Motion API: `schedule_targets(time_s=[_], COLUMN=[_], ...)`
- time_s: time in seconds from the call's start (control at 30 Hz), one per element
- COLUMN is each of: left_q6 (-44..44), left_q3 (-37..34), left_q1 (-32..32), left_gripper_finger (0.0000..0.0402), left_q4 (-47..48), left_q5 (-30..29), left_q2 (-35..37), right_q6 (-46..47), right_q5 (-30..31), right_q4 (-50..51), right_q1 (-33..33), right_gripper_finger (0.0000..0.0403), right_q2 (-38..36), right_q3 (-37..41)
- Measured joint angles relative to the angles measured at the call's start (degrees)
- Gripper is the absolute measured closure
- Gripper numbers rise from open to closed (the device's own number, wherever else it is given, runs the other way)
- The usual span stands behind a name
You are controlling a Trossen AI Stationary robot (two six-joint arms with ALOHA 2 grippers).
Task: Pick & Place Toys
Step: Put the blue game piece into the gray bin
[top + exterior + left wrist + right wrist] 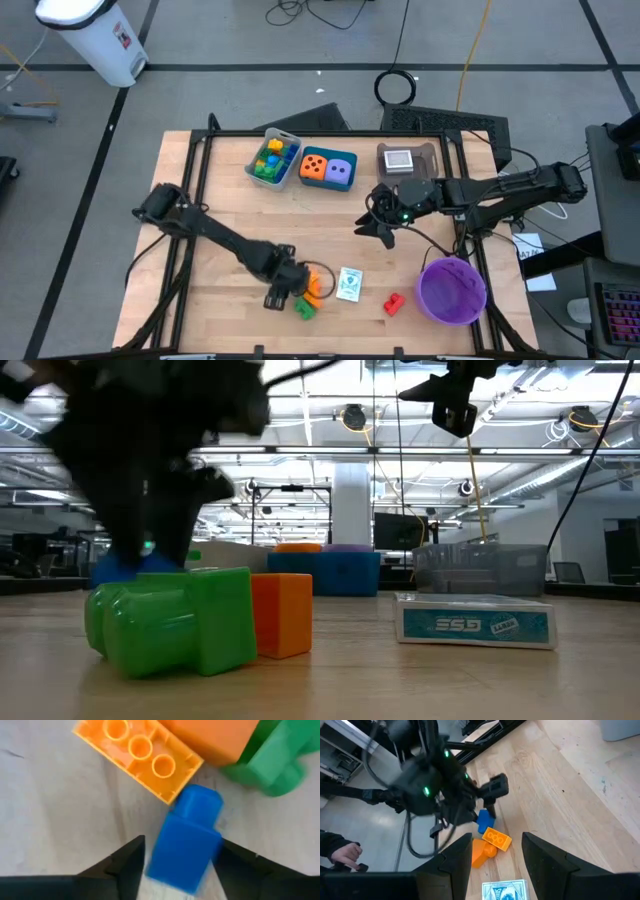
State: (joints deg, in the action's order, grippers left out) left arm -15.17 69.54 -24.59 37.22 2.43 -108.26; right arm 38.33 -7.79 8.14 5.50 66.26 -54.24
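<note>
Left hand (177, 870) straddles the blue brick (185, 842) on the desk (230, 200) beside the orange brick (140, 755), fingers spread either side, not yet clamped, apparently lining up a pick; right hand (385, 228) hovers open near the purple bowl (452, 290).

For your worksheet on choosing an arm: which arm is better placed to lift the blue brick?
The left. Its tool already straddles the blue brick, fingers open on either side. The right tool hangs empty mid-table, well away from the brick pile.
</note>
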Motion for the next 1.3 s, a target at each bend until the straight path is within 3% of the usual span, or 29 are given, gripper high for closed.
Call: schedule_targets(time_s=[0.13, 0.33, 0.5, 0.67, 0.83, 1.1, 1.3], left_q6=[-0.3, 0.1, 1.3, 3.3, -0.2, -11.1, -16.9], left_q3=[0.2, 0.2, 0.2, 0.2, 0.2, -3.9, -13.2], left_q1=[3.1, 7.9, 11.0, 11.9, 11.9, 11.7, 8.3], left_gripper_finger=[0.0227, 0.0297, 0.0321, 0.0326, 0.0295, 0.0191, 0.013], left_q4=[0.1, 0.1, 0.4, 1.2, 6.6, 27.0, 25.0], left_q5=[3.6, 4.0, 2.3, 2.1, 2.1, 0.8, 7.2], left_q2=[5.3, 15.7, 22.2, 24.0, 23.2, 22.5, 23.8], right_q6=[0.0, -0.1, -0.2, 0.0, 0.0, -0.2, -1.5], right_q5=[0.0, 0.1, 0.2, 0.2, 0.2, 0.2, 0.2], right_q4=[-0.1, -0.2, -0.2, -0.2, -0.2, -0.2, -0.2], right_q1=[0.0, 0.0, 0.0, 0.0, 0.0, 0.0, 0.0], right_gripper_finger=[0.0238, 0.0238, 0.0238, 0.0238, 0.0238, 0.0238, 0.0238], right_q2=[0.0, 0.0, 0.0, 0.0, 0.0, 0.0, 0.0], right_q3=[0.0, 0.0, 0.0, 0.0, 0.0, 0.0, 0.0])
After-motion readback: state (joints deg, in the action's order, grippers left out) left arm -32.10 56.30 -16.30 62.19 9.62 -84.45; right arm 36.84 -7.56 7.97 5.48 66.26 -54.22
